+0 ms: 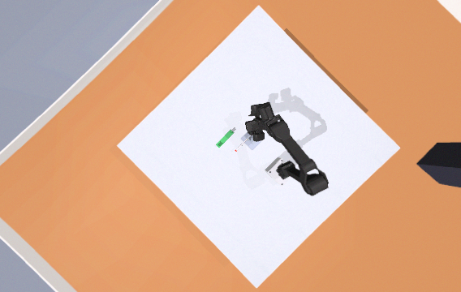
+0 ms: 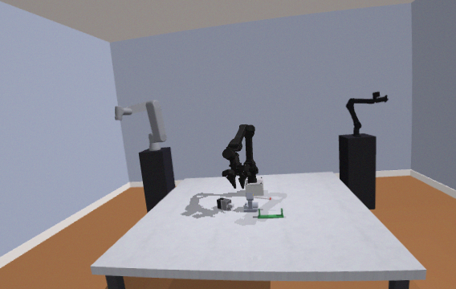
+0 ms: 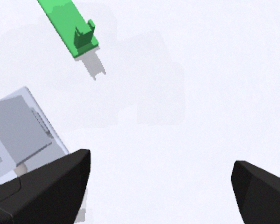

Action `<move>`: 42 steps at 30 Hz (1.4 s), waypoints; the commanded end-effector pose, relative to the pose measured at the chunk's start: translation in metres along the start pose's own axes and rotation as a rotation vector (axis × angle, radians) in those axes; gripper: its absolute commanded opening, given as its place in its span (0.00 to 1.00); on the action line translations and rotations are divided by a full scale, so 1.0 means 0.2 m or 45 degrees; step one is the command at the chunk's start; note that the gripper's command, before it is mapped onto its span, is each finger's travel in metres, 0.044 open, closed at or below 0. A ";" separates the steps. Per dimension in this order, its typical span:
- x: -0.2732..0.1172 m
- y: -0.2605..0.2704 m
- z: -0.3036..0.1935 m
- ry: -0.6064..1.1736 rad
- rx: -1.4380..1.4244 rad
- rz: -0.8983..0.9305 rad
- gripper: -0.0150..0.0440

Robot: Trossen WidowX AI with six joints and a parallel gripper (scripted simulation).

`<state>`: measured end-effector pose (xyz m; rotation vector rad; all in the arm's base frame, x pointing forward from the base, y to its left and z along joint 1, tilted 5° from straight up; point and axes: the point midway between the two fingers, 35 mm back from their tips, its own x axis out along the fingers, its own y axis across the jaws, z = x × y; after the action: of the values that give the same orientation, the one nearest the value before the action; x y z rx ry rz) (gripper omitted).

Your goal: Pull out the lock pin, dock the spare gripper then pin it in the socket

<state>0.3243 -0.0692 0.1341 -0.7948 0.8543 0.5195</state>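
My gripper [image 1: 256,122] [image 2: 239,182] [image 3: 163,165] is open and empty. It points down a little above the white table [image 1: 198,203] [image 2: 292,249]. The grey-blue mount [image 1: 250,144] [image 2: 250,202] [image 3: 21,130] stands just beside and below the fingers. The thin lock pin [image 1: 240,146] [image 2: 267,198] with a red tip sticks out of the mount's socket. The dark spare gripper [image 2: 224,203] lies on the table left of the mount; the arm hides it in the top view. A green flat holder [image 1: 224,139] [image 2: 269,216] [image 3: 71,25] lies past the pin's tip.
The arm's base sits on a pale block [image 2: 254,187] [image 1: 273,167] behind the mount. A white arm [image 2: 152,124] and a black arm [image 2: 356,116] stand on dark pedestals [image 1: 458,164] off the table's far corners.
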 end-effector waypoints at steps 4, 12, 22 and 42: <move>-0.01 0.37 0.36 0.185 -0.421 0.374 0.76; -0.11 0.63 0.52 0.341 -0.777 0.564 0.76; -0.04 0.65 0.50 0.341 -0.777 0.563 0.76; 0.29 0.75 0.38 0.342 -0.777 0.563 0.76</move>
<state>0.2877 0.0876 0.0636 -1.2508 1.1479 1.1161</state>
